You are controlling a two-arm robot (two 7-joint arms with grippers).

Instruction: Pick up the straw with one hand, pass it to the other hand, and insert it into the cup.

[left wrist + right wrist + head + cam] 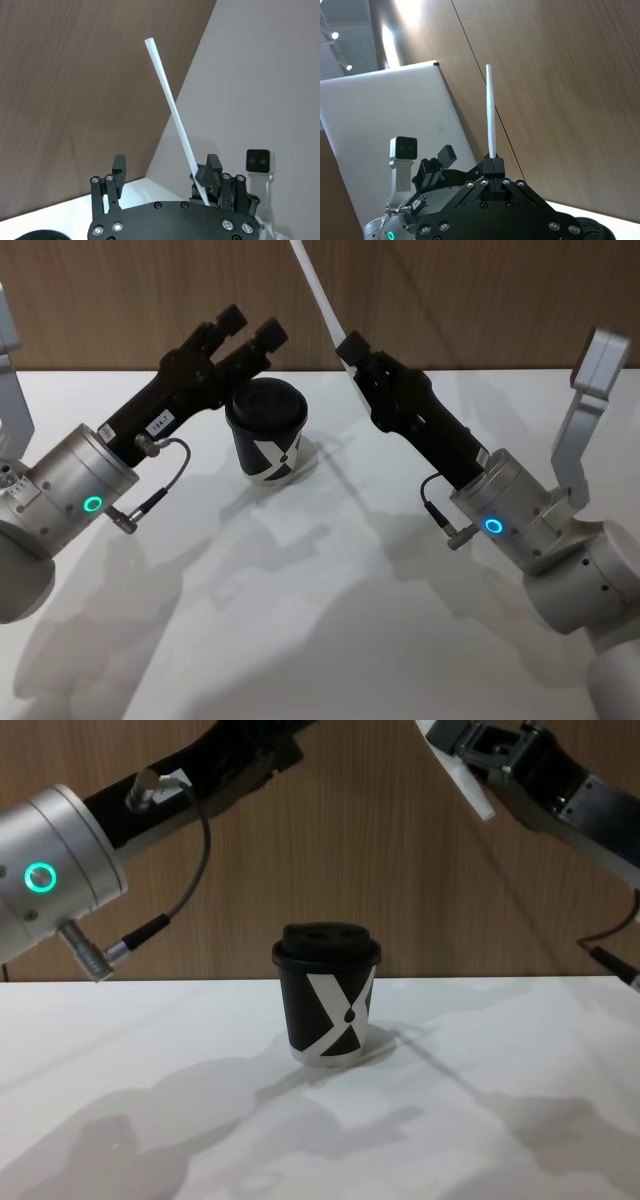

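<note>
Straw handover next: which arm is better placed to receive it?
Left. The left gripper is open and raised above the cup, while the right gripper is shut on the straw.

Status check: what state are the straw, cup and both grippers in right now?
straw: held aloft, tilted, gripped near its lower end
cup: upright, lid on, no straw in it
right gripper: shut on the straw
left gripper: open, empty, raised near the cup

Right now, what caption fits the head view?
Right tool holds the white straw aloft; left tool open near the black cup.
</note>
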